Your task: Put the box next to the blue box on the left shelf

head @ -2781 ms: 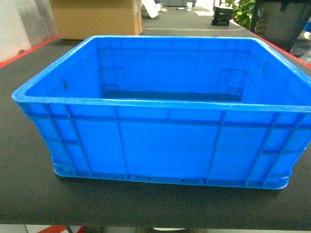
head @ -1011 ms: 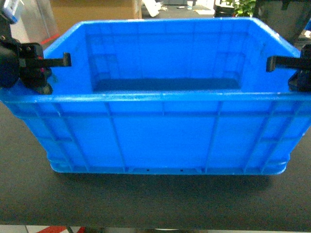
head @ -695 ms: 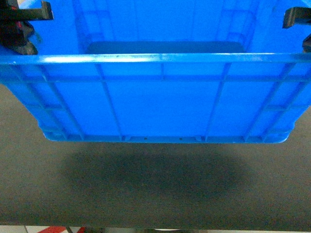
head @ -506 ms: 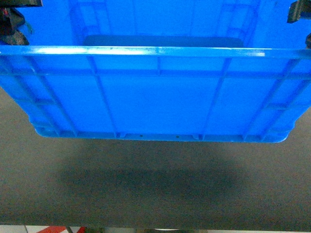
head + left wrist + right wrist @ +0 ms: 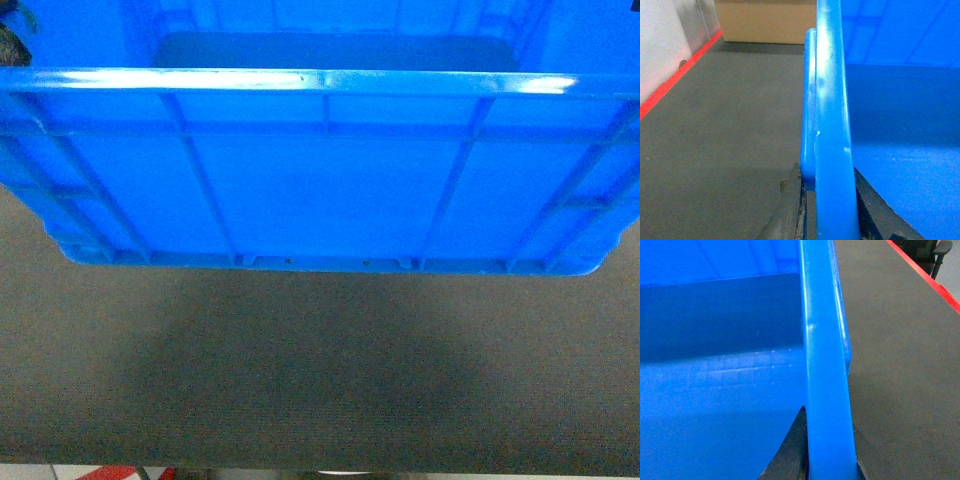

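Between the two grippers, the box point(image 5: 320, 190) is hanging clear above the dark table point(image 5: 320, 390), with the left gripper point(image 5: 822, 200) clamping its left rim and the right gripper point(image 5: 827, 450) clamping its right rim, one finger inside each wall and one outside.

From my feed this looks like a warehouse or logistics test floor. I see a wide dark grey, finely ribbed mat surface point(image 5: 320, 400) edged with a bright red strip point(image 5: 675, 82), a large brown cardboard carton point(image 5: 765, 20) standing at the far end, and a big bright blue ribbed plastic crate point(image 5: 320, 190) of the kind used for storage and handling.
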{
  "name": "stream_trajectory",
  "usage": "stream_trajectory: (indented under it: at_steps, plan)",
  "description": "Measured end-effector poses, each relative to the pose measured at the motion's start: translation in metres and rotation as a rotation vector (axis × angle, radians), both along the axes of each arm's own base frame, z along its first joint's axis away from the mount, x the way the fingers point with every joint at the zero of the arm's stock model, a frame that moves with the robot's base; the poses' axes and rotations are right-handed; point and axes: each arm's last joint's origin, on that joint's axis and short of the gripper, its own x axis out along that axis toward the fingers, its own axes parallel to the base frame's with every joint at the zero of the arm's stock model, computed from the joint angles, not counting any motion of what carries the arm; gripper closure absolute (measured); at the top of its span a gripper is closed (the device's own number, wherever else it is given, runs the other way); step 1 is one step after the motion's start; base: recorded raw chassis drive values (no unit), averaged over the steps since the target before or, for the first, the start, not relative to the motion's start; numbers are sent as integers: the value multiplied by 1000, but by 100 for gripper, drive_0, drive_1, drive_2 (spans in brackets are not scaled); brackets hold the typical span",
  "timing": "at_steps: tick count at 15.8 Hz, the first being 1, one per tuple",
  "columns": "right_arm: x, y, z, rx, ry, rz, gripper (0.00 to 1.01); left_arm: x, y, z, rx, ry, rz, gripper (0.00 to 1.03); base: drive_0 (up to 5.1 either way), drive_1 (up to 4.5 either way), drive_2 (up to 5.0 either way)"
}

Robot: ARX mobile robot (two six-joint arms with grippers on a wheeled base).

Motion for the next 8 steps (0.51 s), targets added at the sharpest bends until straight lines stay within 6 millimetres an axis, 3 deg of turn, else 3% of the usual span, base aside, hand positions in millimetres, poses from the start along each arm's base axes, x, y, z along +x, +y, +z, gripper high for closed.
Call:
stream_trajectory:
  at_steps: [8]
  plan:
    - [0, 0, -1, 0, 4, 0, 92, 0, 0, -1, 0, 5, 0, 89, -36, -36, -36]
